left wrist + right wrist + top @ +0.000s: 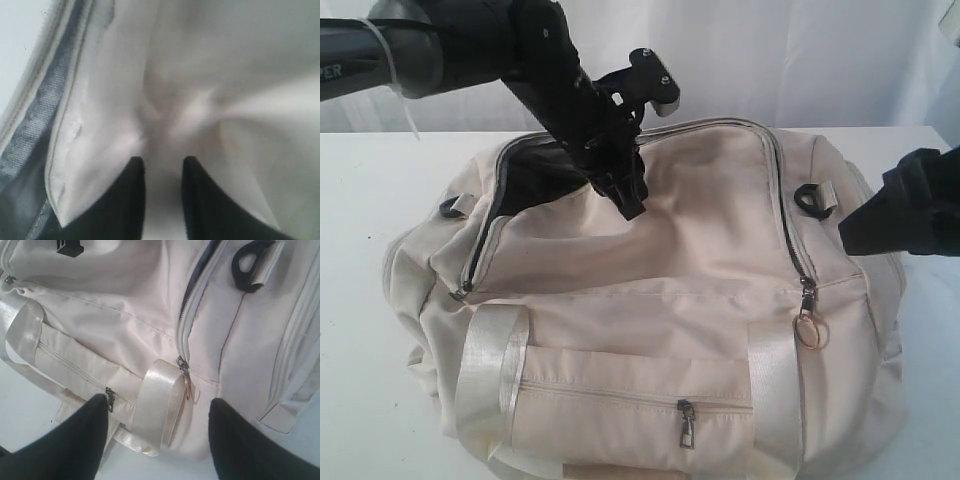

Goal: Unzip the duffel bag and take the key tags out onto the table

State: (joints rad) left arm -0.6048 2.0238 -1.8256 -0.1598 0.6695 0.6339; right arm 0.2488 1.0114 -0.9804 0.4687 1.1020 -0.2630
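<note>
Duffel bag, cream, sat on table, partly unzipped: left gripper nipped close on what seemed a fold of flap, right gripper spread and empty alongside; key tags unseen, presumably inside; risk, thin fold slipping free and flap closing the opening.

Legible markings: one partial inscription.
White capitals "PER" stand on the grey link of the left arm at the far left of the scene. The picture's edge cuts off the start of the word.
</note>
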